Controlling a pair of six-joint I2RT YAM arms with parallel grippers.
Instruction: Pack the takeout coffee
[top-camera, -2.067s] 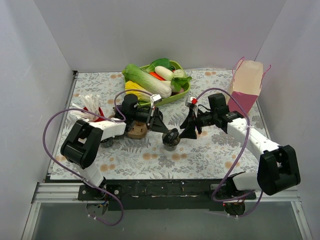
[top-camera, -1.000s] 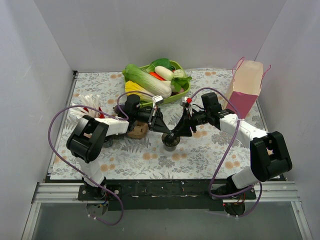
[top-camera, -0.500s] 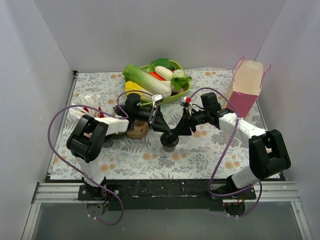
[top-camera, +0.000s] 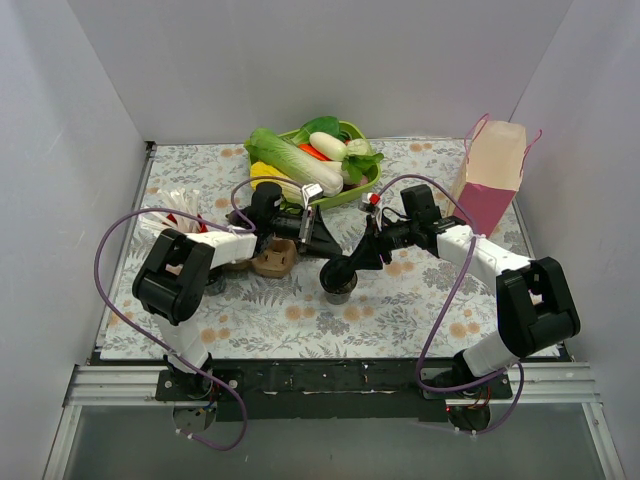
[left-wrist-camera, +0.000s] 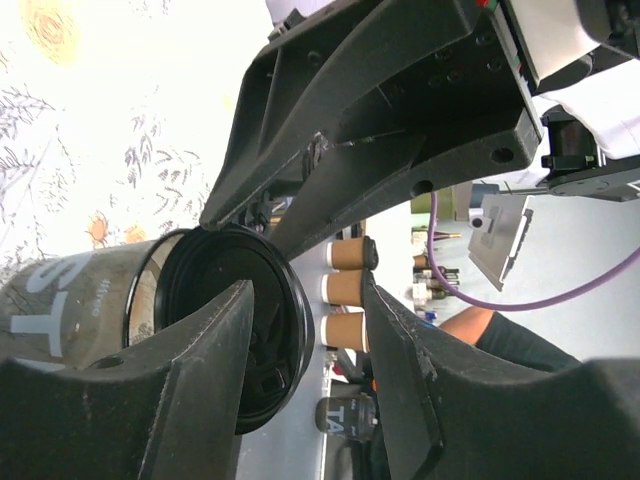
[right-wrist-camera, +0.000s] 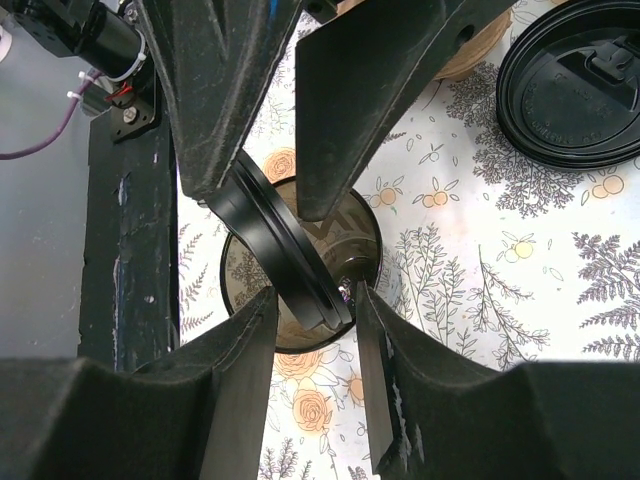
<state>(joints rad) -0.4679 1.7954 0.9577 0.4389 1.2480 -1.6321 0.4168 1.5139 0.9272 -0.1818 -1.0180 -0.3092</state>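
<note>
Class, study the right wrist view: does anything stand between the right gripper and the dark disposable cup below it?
Yes. A round black lid stands tilted on edge over the mouth of the dark disposable cup, between the fingers of the right gripper. The fingers of the left gripper flank its top.

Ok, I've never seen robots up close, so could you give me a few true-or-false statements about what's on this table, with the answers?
1. The cup is closed, with its lid pressed on flat. False: the lid stands tilted on edge in the cup's open mouth.
2. A second black lid lies flat on the table. True.
3. The pink bag stands on the left side of the table. False: it stands on the right side.
4. The left pincer and the right pincer both reach the tilted lid. True.
5. The green tray is empty. False: it holds vegetables.
</note>
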